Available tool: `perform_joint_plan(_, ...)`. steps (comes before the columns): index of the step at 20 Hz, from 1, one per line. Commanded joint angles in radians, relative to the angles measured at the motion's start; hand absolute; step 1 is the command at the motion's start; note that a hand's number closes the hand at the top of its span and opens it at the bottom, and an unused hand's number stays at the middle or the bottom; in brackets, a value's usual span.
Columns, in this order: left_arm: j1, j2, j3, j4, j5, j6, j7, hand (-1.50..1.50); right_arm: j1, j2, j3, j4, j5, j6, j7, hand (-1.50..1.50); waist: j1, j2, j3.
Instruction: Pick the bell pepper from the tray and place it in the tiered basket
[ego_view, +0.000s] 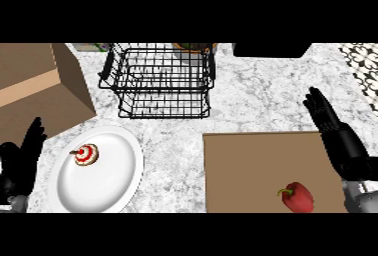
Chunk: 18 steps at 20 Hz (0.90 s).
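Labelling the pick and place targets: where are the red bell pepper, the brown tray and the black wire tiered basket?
red bell pepper (298, 197), head view, middle of its body
brown tray (247, 170), head view, bare surface
black wire tiered basket (164, 90), head view, front rim wire

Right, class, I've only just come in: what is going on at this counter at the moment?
Nothing is being held yet. A red bell pepper lies on the brown tray, near its front edge. The robot's right hand is open, fingers straight, over the tray's right edge, apart from the pepper. The left hand rests open at the left edge. The black wire tiered basket stands behind, with nothing seen in it. A white plate holds a small red-and-white item.
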Motion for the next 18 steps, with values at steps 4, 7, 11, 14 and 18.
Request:
perform_joint_plan(4,0.062,-0.123,-0.065,-0.009,-0.003,-0.011,-0.076,0.0,-0.038,-0.147,-0.109,-0.192,-0.004,0.145,-0.181,1.5,-0.029,-0.014,0.028)
perform_joint_plan(7,0.057,-0.181,-0.093,-0.016,0.012,0.004,-0.056,0.0,0.024,-0.222,-0.273,-0.048,0.154,-0.102,-0.149,1.5,-0.109,-0.013,0.022)
perform_joint_plan(11,0.1,-0.22,-0.136,-0.021,-0.02,-0.005,-0.127,0.0,0.167,0.025,-0.373,-0.087,-0.191,-0.013,-0.29,-1.5,-0.054,-0.01,0.031)
perform_joint_plan(14,0.05,-0.236,-0.133,-0.008,-0.018,-0.027,-0.107,0.0,0.289,0.003,-0.412,-0.108,-0.242,0.189,-0.433,-1.5,-0.04,-0.007,0.029)
perform_joint_plan(18,0.053,-0.252,-0.15,-0.025,-0.056,0.008,-0.081,0.0,0.422,-0.15,-0.484,-0.211,-0.219,0.306,-0.382,-1.5,-0.04,-0.008,0.028)
